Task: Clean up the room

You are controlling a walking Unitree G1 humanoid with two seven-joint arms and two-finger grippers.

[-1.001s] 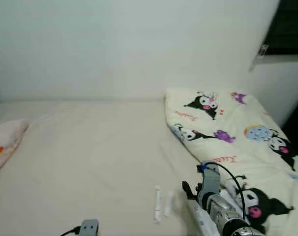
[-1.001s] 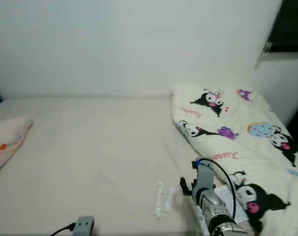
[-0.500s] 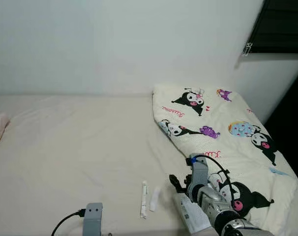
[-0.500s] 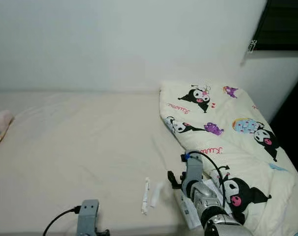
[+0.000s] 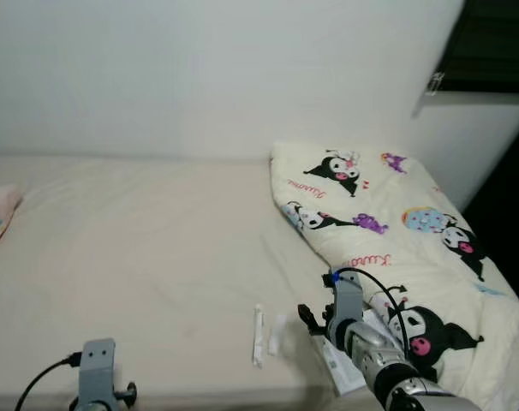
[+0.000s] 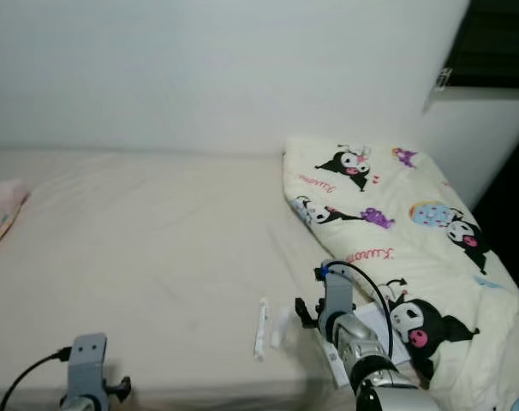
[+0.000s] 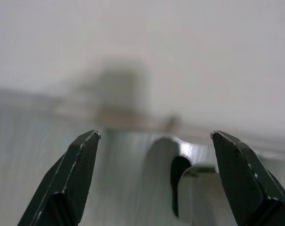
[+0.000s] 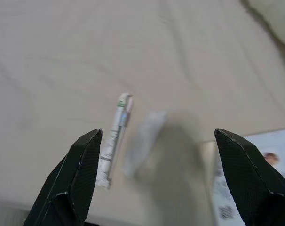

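Two wrappers (image 8: 115, 139) are lying on the bed (image 5: 140, 257); the right gripper (image 8: 154, 179), wide open and empty, is now hovering closer, readying pickup; the left gripper (image 7: 154, 179) is open, moving.

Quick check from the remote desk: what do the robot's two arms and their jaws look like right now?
The right arm is silver and ribbed, with a grey wrist block, a small blue mark on top and a looping black cable. The left arm ends in a grey block with a black cable. Each gripper, right gripper and left gripper, has two long black tapered fingers.
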